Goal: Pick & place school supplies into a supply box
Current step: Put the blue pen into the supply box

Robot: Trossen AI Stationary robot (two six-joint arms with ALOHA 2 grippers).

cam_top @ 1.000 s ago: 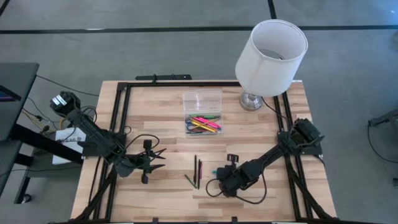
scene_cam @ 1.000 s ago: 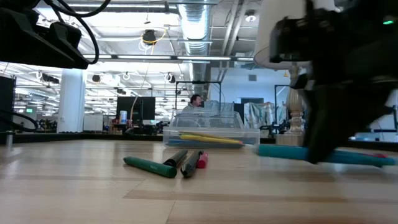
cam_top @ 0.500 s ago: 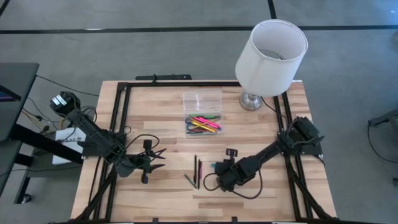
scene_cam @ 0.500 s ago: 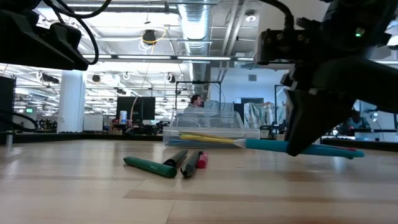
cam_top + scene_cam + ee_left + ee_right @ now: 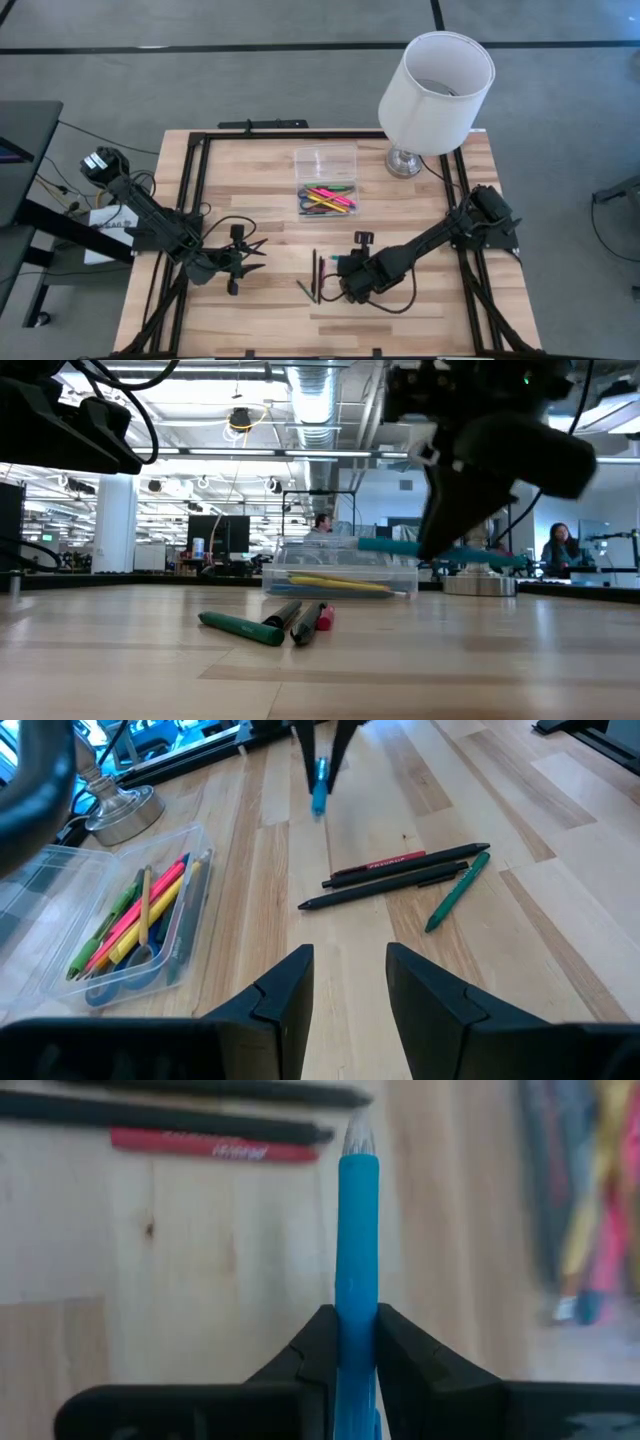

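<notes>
My right gripper hovers over the table's near middle, shut on a blue pen. Just to its left, a green pen, two black pens and a red pen lie flat on the wood. The clear supply box stands farther back, its tray holding pink, yellow, orange and green supplies, with the clear lid beyond it. My left gripper waits open near the table's left side and touches nothing. My right gripper pinches the blue pen between its two fingers, about the middle of the barrel. The fingers come from above and lie across the pen. The pen is lifted clear and roughly level, its tip sticking out past the fingers.
A white-shaded lamp stands at the far right corner, its metal base beside the box. A black frame runs along the table's edges. Bare wood lies between the loose pens and the box.
My right gripper, still shut on the blue pen, has moved toward the far edge and slightly toward the table's left while rising. The pen, low over the table a second ago, now hangs well above it, near the height of the box's rim.
</notes>
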